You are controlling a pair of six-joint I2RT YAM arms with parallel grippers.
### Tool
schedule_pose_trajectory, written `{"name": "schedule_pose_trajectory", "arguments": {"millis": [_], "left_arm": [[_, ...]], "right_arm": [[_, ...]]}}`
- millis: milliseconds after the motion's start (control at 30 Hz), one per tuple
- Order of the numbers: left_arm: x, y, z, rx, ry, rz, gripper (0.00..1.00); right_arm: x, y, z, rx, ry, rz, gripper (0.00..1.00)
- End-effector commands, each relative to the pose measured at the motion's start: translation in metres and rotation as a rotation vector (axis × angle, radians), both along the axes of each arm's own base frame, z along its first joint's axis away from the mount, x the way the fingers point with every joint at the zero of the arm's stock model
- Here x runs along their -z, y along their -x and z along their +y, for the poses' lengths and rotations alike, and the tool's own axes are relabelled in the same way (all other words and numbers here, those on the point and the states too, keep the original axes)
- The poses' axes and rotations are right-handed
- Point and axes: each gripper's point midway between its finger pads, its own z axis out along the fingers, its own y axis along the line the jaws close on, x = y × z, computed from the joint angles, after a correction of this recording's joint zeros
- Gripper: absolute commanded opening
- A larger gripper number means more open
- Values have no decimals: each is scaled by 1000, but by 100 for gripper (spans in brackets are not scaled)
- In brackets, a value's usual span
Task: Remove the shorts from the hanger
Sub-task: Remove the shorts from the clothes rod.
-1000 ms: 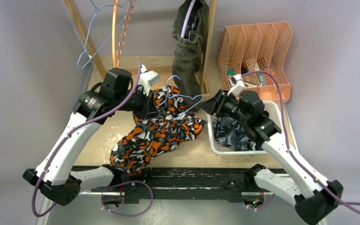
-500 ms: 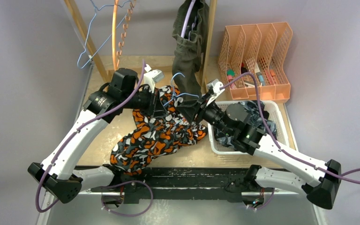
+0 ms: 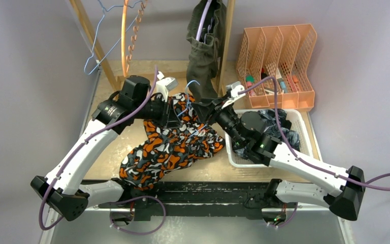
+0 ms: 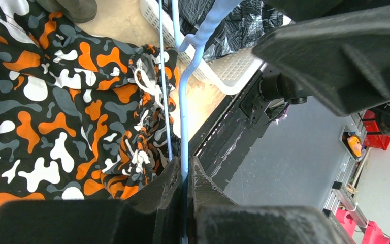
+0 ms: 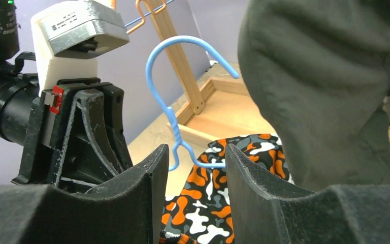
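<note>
Plainly the orange, black and white camouflage fabric shorts [image 3: 167, 147] are soft, light and limp. They sag in a heap on the middle of the tabletop [image 3: 109, 152], trailing toward its near edge, while their bunched waistband with its white drawstring lies well below the thin light-blue wire hanger [image 4: 184, 127]. The cloth should slide along the wire readily but bunch and snag at the bends. The waistband hem, well below the wire, therefore looks like the best place to pinch. The hanger itself looks springy and slick, so it is likely to twist if taken near its hook.

On the left, the left gripper [image 4: 184, 173] is clamped tight on the shoulder wire of the hanger, its fingers pressed together around it, holding the frame above the shorts. Toward the middle, the right gripper [image 5: 195, 162] stands about half open and holds nothing. In its wrist view the hanger's twisted neck shows in the gap between the fingers, though whether a pad touches it cannot be told.

Behind, olive-green shorts [image 3: 203, 51] hang at the far edge. At the right edge, dark navy printed shorts [image 3: 284, 121] lie in a white plastic basket [image 3: 302, 127].
</note>
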Motion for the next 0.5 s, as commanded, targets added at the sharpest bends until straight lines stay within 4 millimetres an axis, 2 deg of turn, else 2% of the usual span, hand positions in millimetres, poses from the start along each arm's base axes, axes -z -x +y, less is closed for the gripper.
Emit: {"name": "schedule_pose_trajectory", "arguments": {"millis": [0, 133, 233, 333, 400, 467], "left_arm": [[-11, 1, -5, 16, 45, -36, 0], [-12, 2, -4, 21, 42, -38, 0], [-10, 1, 1, 15, 5, -52, 0], [-13, 0, 1, 16, 4, -64, 0], [-13, 2, 1, 19, 13, -64, 0], [-15, 5, 0, 33, 25, -63, 0]], "right_arm": [[-39, 10, 10, -78, -107, -93, 47], [-45, 11, 21, -117, -110, -119, 47], [-40, 6, 28, -116, -86, -103, 48], [-21, 2, 40, -133, -51, -63, 47], [-29, 8, 44, -176, -87, -78, 46], [-28, 8, 41, -166, -143, -60, 43]]}}
